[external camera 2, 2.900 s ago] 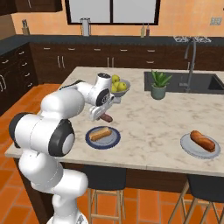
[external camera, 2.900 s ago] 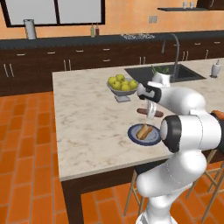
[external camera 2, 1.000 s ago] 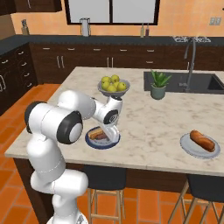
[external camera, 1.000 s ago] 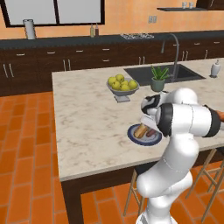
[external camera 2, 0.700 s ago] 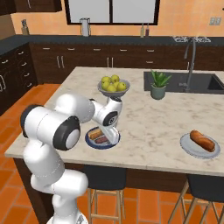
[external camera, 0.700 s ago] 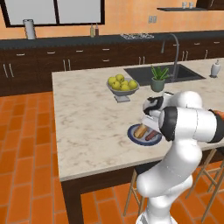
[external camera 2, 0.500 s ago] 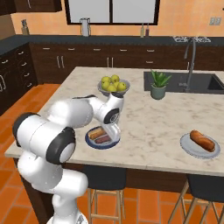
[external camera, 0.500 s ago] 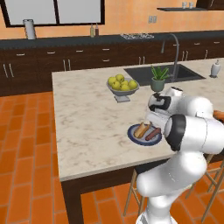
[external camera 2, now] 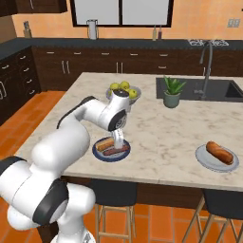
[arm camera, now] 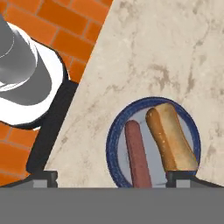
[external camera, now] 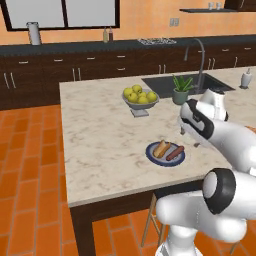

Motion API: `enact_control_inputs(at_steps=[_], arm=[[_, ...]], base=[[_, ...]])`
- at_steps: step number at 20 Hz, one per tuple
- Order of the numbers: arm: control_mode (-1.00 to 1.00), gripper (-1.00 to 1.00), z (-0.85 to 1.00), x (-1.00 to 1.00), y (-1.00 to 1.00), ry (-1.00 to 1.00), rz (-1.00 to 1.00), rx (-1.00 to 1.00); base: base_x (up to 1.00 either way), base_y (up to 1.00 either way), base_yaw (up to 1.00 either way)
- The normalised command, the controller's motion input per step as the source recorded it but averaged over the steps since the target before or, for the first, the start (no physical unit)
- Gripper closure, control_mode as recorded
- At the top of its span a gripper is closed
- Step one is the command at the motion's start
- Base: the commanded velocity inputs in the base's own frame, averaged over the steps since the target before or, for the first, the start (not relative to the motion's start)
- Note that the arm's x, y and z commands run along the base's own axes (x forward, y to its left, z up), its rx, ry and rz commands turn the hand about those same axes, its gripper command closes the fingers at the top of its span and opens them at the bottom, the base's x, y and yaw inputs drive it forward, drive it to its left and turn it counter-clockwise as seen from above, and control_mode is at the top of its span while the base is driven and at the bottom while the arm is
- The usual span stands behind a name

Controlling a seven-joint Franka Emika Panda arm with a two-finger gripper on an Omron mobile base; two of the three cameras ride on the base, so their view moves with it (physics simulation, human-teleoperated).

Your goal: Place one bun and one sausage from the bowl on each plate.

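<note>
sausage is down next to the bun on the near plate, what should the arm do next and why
Probably lift the gripper straight up and clear of the blue-rimmed round plate. Its jaws stand open, and the brown sausage lies free beside the tan bun, so this plate looks finished. The other plate carries what looks like just a bun, so another sausage seems due.

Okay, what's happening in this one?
The robot is plating buns and sausages on the kitchen island. The near plate holds a bun and a sausage side by side, with the open gripper empty above it. The far plate holds only a bun.
</note>
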Motion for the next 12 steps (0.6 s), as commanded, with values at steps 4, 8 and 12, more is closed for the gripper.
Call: enact_control_inputs(at_steps=[4,8,12], arm=[[-1.0,-1.0,0.33,-0.51,0.07,0.0,-0.63,0.05],[-1.0,-1.0,0.2,-0.59,0.32,0.0,-0.6,0.07],[-1.0,-1.0,0.04,-0.66,0.28,-0.01,-0.58,0.2]], base=[[0.0,0.0,0.0],[0.0,0.0,0.0],[0.0,0.0,0.0]])
